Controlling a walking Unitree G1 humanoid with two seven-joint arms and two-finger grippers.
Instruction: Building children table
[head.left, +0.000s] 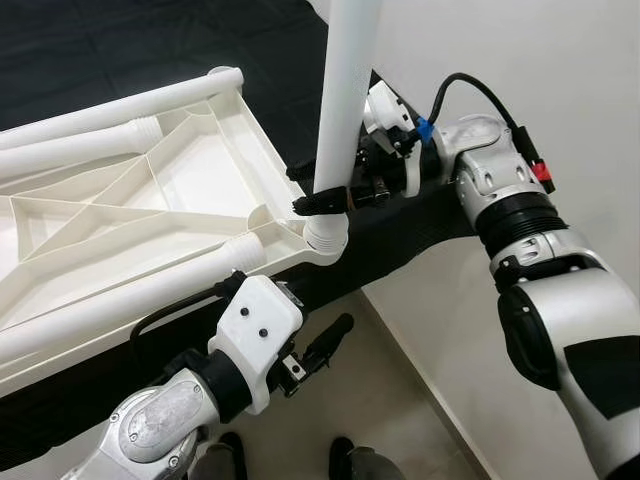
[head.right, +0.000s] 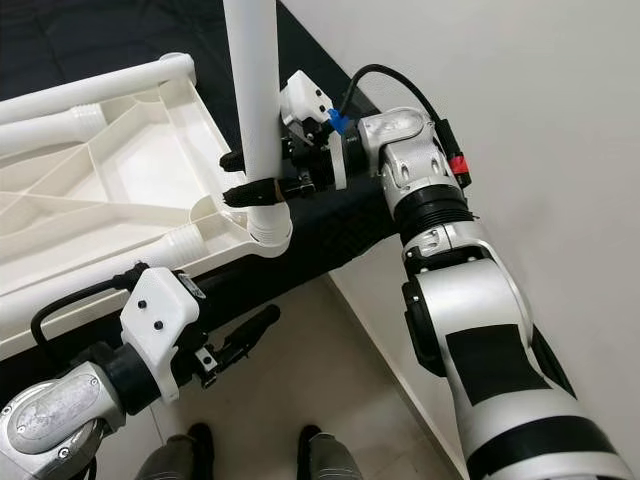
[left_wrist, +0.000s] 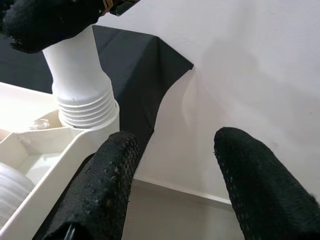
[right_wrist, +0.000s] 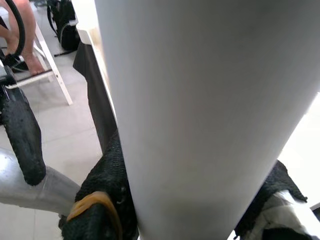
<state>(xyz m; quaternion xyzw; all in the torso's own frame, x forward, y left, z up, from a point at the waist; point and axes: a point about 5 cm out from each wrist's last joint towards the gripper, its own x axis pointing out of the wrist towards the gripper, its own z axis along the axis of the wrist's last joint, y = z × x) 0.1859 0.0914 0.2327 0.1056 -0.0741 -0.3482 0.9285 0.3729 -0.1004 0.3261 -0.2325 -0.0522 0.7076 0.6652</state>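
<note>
A white plastic table top (head.left: 190, 170) lies upside down on a black-covered surface (head.left: 410, 235). One white leg (head.left: 345, 90) stands upright in its near right corner socket (head.left: 325, 238), the threaded end (left_wrist: 85, 107) partly showing above the socket. My right gripper (head.right: 235, 178) is shut on this leg just above the socket, one black finger on each side. Three more loose legs (head.left: 110, 110) (head.left: 120, 300) lie across the underside. My left gripper (head.left: 315, 355) hangs open below the table's front edge, close to that corner, its fingers (left_wrist: 100, 185) holding nothing.
A white wall (head.left: 520, 60) rises close on the right, right behind my right arm. Tiled floor (head.left: 400, 400) and my feet (head.left: 340, 455) lie below. In the right wrist view a person's leg (right_wrist: 22, 30) rests by a white stool (right_wrist: 50, 70).
</note>
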